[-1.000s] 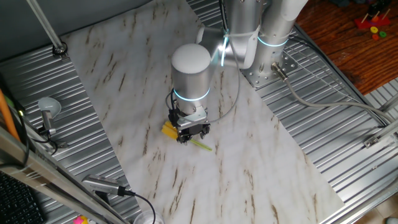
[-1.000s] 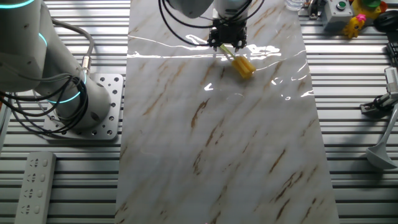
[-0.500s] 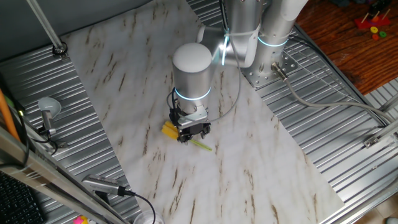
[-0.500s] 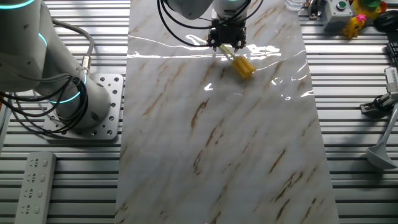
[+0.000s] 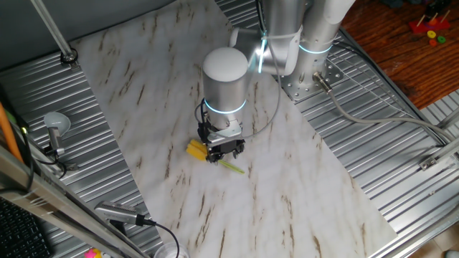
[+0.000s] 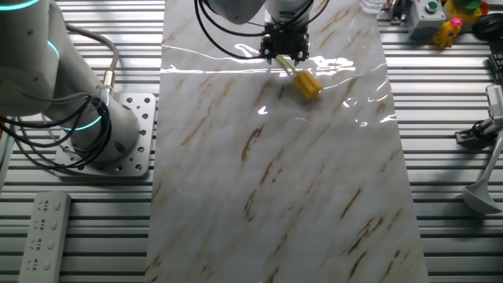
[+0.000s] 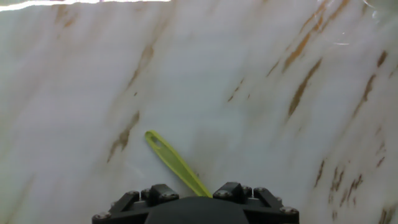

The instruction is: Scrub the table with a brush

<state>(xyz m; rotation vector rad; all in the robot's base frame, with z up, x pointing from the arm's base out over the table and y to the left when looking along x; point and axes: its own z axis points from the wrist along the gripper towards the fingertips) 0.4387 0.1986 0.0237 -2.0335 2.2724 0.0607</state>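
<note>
The brush lies on the white marble-patterned table (image 5: 143,86). Its yellow bristle head (image 5: 196,150) points left and the thin yellow-green handle (image 5: 232,168) sticks out to the lower right. My gripper (image 5: 224,153) is a little above the table, over the middle of the handle with its jaws half open. In the other fixed view the gripper (image 6: 284,55) sits at the far end of the table (image 6: 275,181), with the bristle head (image 6: 308,84) just in front of it. In the hand view the handle (image 7: 174,163) runs under the hand; the fingertips show at the bottom.
Ribbed grey metal panels (image 5: 373,158) flank the table on both sides. The arm's base (image 6: 86,118) stands on the left panel. A power strip lies near it. Small toys and a button box (image 6: 428,20) sit at the far right corner.
The arm has shifted very slightly to the right above the brush. The brush has not moved on the table.
</note>
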